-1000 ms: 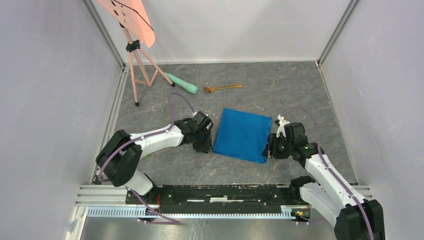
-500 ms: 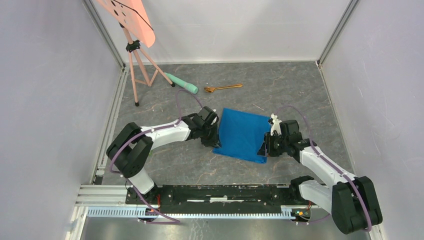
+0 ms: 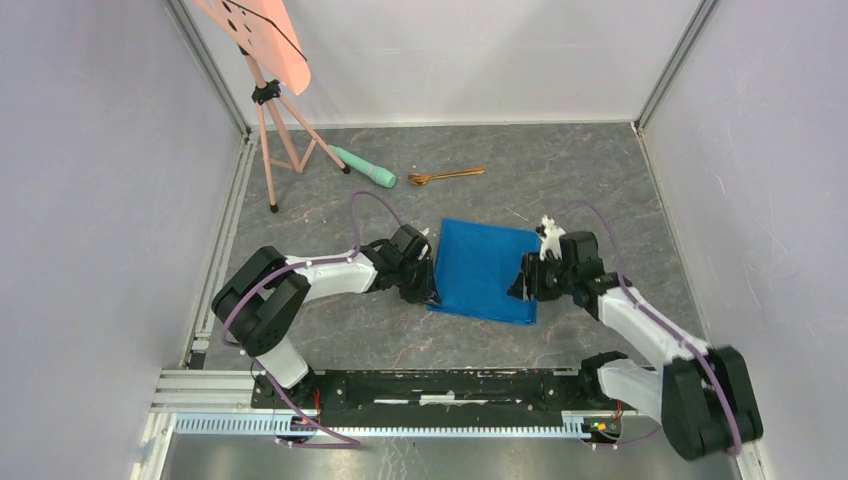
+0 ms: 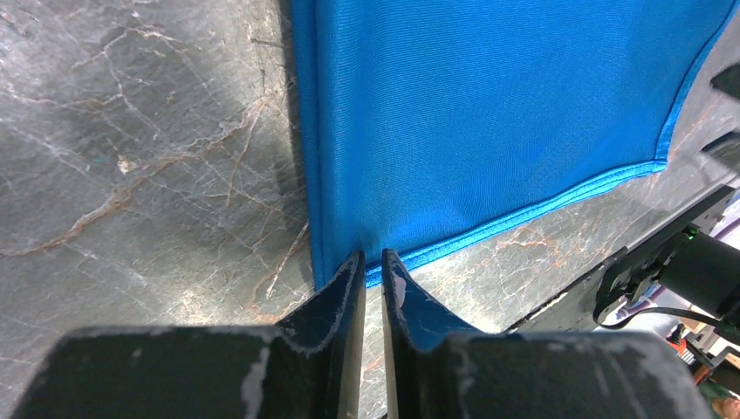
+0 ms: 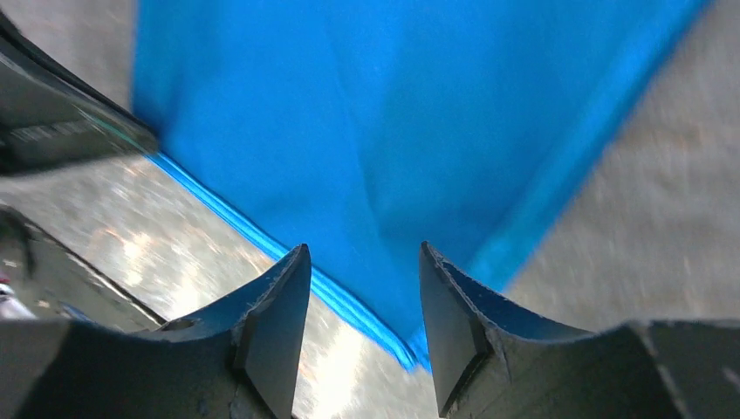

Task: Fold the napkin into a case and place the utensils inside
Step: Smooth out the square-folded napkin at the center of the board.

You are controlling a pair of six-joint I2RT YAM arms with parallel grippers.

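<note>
— Since the napkin [image 3: 483,270] lies flat on the surface [image 3: 600,180] between our two arms, which way is it from each set of fingers?

— Our left fingers [image 4: 347,284] sit at the napkin's near-left corner, tips right on the hem. They are nearly clenched, with only a thin slit between them, and we cannot tell whether any cloth is caught in it.

— And our right fingers [image 5: 284,297]?

— Released and spread well apart, straddling the napkin's near-right corner. The blue point of cloth shows in the gap between them. That view is blurred, so we cannot say whether they touch it.

— So the near hem runs from one set of fingers to the other.

— Yes, with the napkin turned slightly on the surface. We judge the fold has to start from that hem, with both corners lifted together and carried toward the napkin's far edge. For that, our right fingers must first close on their corner.

— Where do we find the utensils [image 3: 447,176]?

— Well beyond the napkin's far-left corner, untouched. We see one thin gold streak, its long axis roughly parallel to the napkin's far edge, and we cannot separate the pieces. A mint-green cylinder [image 3: 365,168] lies farther out the same way.

— Which arm do we send?

— We judge the left, since its fingers are on the napkin's nearer side.
</note>
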